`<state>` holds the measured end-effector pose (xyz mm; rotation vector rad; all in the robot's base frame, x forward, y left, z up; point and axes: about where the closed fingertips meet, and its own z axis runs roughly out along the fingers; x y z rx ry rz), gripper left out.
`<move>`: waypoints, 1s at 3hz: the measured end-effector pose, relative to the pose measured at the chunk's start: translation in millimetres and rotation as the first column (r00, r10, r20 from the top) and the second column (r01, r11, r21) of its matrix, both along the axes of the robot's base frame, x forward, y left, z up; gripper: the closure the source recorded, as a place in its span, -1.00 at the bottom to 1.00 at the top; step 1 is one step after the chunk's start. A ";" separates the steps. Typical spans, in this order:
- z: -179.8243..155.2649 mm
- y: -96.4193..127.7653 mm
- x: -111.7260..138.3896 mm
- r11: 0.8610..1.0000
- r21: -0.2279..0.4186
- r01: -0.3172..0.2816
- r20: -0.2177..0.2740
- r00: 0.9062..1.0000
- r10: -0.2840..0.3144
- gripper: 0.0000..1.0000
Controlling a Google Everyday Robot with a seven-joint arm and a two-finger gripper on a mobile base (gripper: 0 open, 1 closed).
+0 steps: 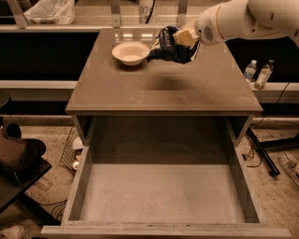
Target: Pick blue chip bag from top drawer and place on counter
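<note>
Camera view, items listed from left to right.

1. White plastic bag [49,11]: on the ledge behind the cabinet, far left. Not part of the task.
2. Wire basket [70,150]: on the floor beside the cabinet's left side, with loose cables near it.
3. Top drawer [161,196]: pulled fully out toward the camera. Its flat bottom is bare, so the bag has already left it.
4. Counter [117,88]: glossy top slab of the cabinet. It carries one bowl and, right of centre, a soft shadow.
5. Bowl [131,52]: pale and shallow, upright on the rear left part of the counter.
6. Blue chip bag [166,49]: crumpled dark foil with pale lettering, hanging over the rear of the counter just right of the bowl. The shadow lying apart from it suggests it is held clear of the surface. Whether its left edge brushes the bowl's rim cannot be told from this angle.
7. Gripper [181,38]: tan fingers [186,34] opening at the upper right part of the bag. The white arm [243,18] reaches in from the upper right.
8. Two water bottles [257,73]: on the low ledge right of the cabinet, well apart from the work.

Step in hand: the pick is done and the placing is under way, with the bag over the counter but not yet set down.

Next move, as judged: release the bag onto open counter to the right of the bowl, keeping off its rim. Finish parting the fingers, then lift straight up so the light bag is not dragged along.
</note>
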<state>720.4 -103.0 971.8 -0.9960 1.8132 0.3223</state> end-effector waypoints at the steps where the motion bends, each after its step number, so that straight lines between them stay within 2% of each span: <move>1: -1.0 2.1 0.1 1.000 0.000 -0.003 -0.002 1.000 0.003 -0.17; 2: -1.9 4.6 0.2 1.000 0.000 -0.007 -0.003 1.000 0.007 -0.64; 3: -3.0 7.3 0.4 1.000 0.001 -0.011 -0.005 1.000 0.011 -1.00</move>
